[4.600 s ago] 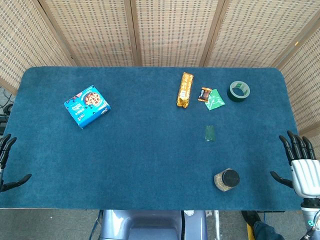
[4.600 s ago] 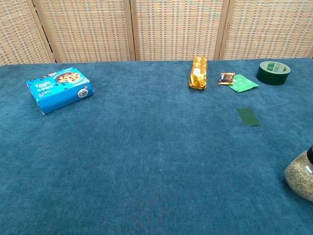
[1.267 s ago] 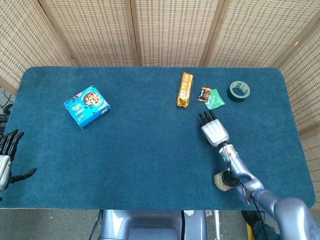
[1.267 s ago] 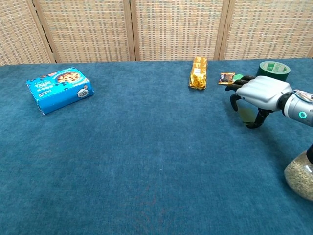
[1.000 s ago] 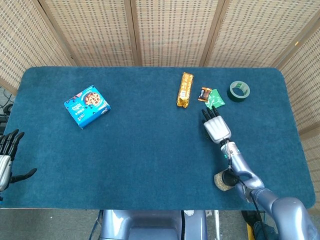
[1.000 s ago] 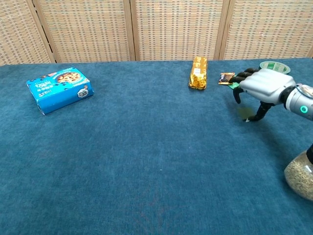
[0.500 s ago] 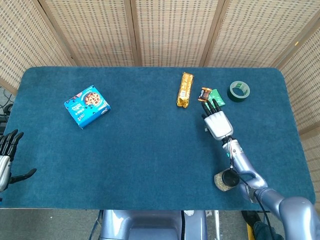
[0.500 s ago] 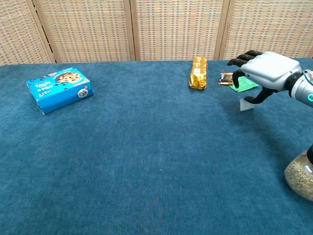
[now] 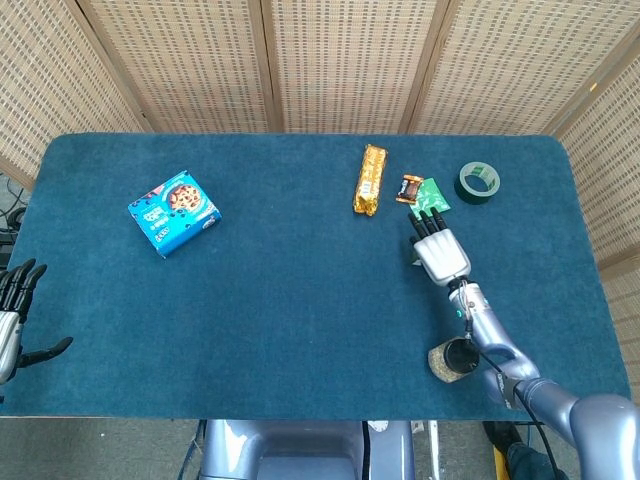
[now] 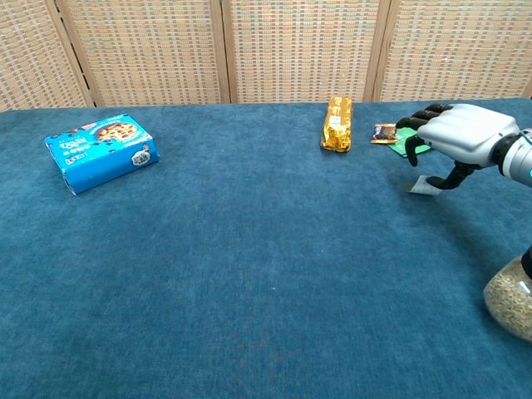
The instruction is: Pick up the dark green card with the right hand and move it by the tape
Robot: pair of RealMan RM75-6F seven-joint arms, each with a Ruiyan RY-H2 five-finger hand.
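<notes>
Right robot hand [image 10: 462, 133]: hung palm-down over the bench, fingers curled, thumb touching the dark green card, finger still apart from it; in the head view the same hand [image 9: 441, 253] hid all but a sliver of the card.
Dark green card [image 10: 425, 185]: not yet held, still on the cloth with one side bent up by the thumb, its pale underside turned to the chest camera; nearer the robot than the tape, well apart from it.
Tape [image 9: 478, 182]: dark green roll, flat on the bench near the far right corner; in the chest view the right robot hand covered it.
Left robot hand [image 9: 14, 320]: far from the tape, at the near left edge of the bench, fingers spread, holding nothing.
Bench [image 9: 290, 300]: covered in blue cloth.
Light green packet [image 9: 432, 194]: just left of the tape, partly under the right robot hand's fingertips in the head view.
Small dark sweet [image 9: 410, 188]: touching the packet's left edge.
Gold bar [image 9: 371, 179]: further left of the tape.
Blue biscuit box [image 9: 174, 211]: far left of the tape.
Jar [image 9: 453, 360]: well nearer the robot than the tape, under the right arm.
</notes>
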